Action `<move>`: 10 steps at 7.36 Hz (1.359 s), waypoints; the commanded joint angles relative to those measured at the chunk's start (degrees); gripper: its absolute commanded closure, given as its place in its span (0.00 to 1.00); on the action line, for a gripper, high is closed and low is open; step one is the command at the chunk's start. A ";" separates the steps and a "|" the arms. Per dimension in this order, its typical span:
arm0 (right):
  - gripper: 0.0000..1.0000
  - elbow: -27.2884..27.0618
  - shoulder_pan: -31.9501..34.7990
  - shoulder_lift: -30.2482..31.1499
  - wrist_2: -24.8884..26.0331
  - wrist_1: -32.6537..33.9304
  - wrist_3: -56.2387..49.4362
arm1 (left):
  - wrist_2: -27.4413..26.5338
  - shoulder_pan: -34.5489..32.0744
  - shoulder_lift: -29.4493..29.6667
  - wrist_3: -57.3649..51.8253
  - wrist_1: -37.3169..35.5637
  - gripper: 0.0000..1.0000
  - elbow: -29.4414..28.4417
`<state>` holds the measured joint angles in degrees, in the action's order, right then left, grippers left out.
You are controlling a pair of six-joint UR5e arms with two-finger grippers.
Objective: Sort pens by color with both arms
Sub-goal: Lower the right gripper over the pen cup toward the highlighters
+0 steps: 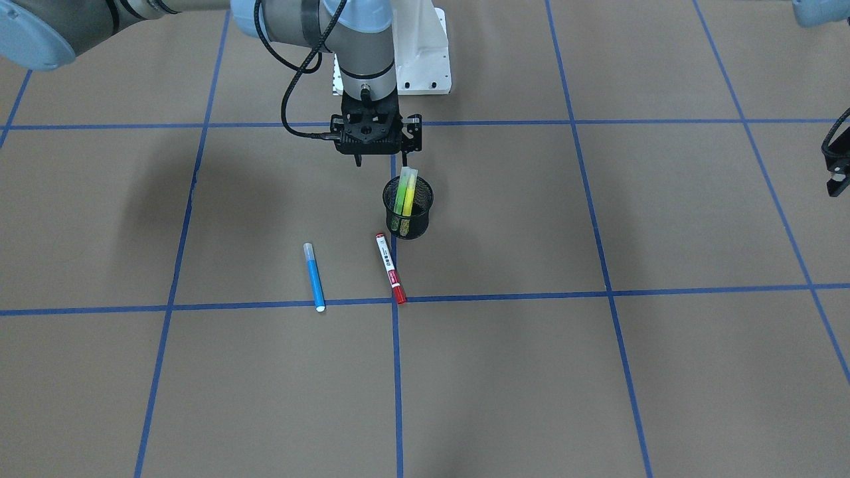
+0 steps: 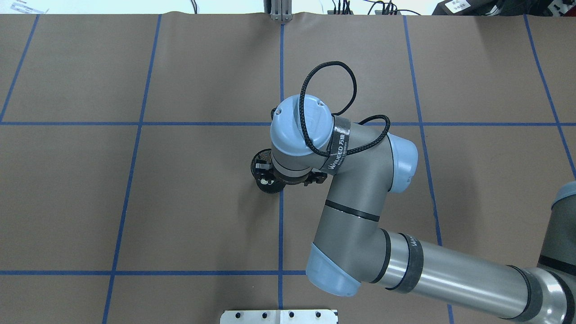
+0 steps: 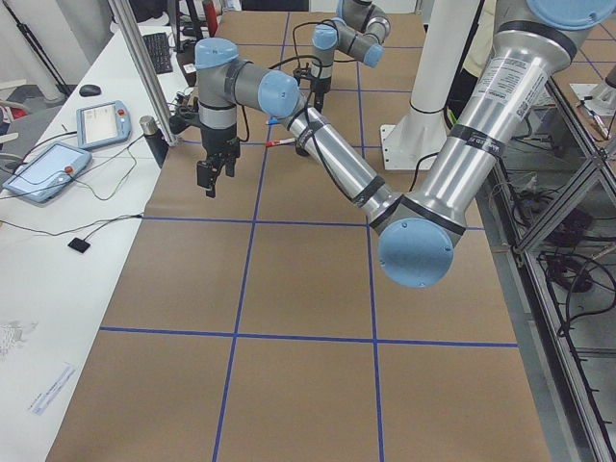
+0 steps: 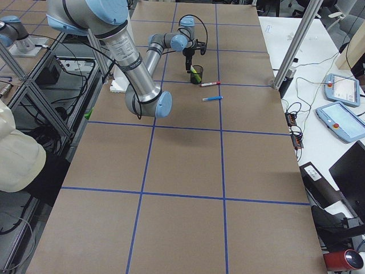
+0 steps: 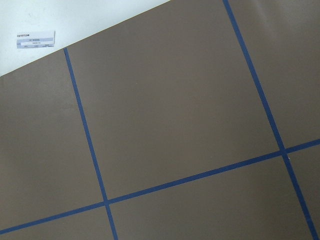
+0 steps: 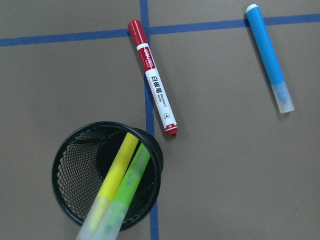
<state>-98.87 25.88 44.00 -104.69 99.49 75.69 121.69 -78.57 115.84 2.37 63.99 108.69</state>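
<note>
The yellow pen [image 6: 120, 165] and green pen [image 6: 134, 175] already stand side by side in the black mesh cup [image 6: 70, 160], leaning against its rim with their pale caps up. The other two lie flat on the worktop [image 1: 597, 372]. In the front-facing view the white marker with red ends [image 6: 156, 87] is at about 6 o'clock from the cup, with its nearer end just beside the cup's wall. The blue pen [image 6: 267, 50] is at about 8 o'clock, well apart from the marker and roughly parallel to it. The right gripper [image 1: 382, 159] hangs above the worktop at about 11 o'clock from the cup, and its fingers look spread with nothing between them. The left gripper [image 1: 838, 174] is far off at the worktop's end, only partly in the front view, and its fingers stand wide open. The step in hand is likely reaching for a pen in the cup. Where the pens belong is unclear, as no second holder shows. The next move calls for coming down over one barrel with the fingers set across it. For the marker, the grip should be taken mid-body, clear of the cup. The blue pen lies open on all sides and looks the easier grab.
</note>
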 commanded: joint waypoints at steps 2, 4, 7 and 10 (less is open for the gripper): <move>0.33 5.08 -0.21 -4.36 0.10 -0.09 0.59 | -0.05 0.00 0.00 0.00 0.00 0.01 0.12; 0.35 5.09 -0.21 -3.93 0.01 0.00 0.51 | -0.05 0.00 0.00 0.00 0.00 0.01 0.12; 0.37 3.51 -0.04 -3.31 -0.34 2.02 -0.02 | 0.04 0.00 0.00 0.00 0.00 0.01 0.12; 0.40 2.54 -0.04 -1.73 0.01 2.20 -0.20 | 0.04 0.00 0.00 0.00 0.00 0.01 0.12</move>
<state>-96.15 25.80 41.73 -104.97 101.67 75.56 121.73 -78.57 115.84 2.37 63.98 108.81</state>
